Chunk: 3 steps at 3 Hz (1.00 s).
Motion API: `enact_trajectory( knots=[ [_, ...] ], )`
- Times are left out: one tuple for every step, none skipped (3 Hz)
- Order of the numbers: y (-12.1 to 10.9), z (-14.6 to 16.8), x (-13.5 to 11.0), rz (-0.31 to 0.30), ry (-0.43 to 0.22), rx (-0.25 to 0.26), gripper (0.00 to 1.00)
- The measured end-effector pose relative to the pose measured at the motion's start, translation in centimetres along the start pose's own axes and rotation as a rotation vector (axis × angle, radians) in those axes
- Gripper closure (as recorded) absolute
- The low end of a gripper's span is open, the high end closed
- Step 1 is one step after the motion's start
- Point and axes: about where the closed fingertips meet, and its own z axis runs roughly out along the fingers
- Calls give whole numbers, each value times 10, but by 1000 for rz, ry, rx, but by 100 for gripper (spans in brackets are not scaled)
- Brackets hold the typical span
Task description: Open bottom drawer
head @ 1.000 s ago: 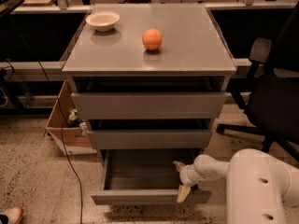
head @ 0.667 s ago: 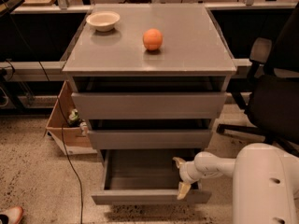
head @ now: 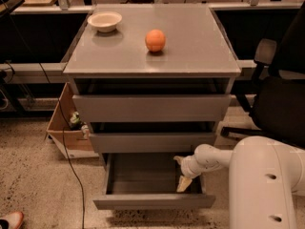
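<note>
The bottom drawer [head: 153, 201] is pulled out of the grey cabinet, and its plain grey tray [head: 143, 173] shows from above. My gripper [head: 181, 173] reaches down into the drawer's right side, just behind the front panel, on a white arm [head: 214, 157] coming from the lower right. One yellowish fingertip [head: 184, 184] rests near the inside of the front panel. The middle drawer [head: 152, 142] and the top drawer [head: 151, 109] above stand slightly out from the cabinet.
On the cabinet top [head: 190, 46] sit a white bowl [head: 105, 21] at the back left and an orange [head: 155, 40] near the middle. A cardboard box [head: 64, 128] stands at the left, a black office chair [head: 281, 94] at the right. A cable [head: 66, 156] runs across the floor.
My arm has shifted slightly, and its white body fills more of the lower right. The gripper stays inside the open bottom drawer. The drawer has not visibly moved.
</note>
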Motion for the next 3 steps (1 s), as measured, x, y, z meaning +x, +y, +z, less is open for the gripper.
enact_trajectory(
  knots=[
    [-12, 15, 1, 31, 11, -2, 41],
    [-19, 43, 19, 66, 29, 5, 64],
    [-17, 72, 45, 110, 70, 5, 87]
  ],
)
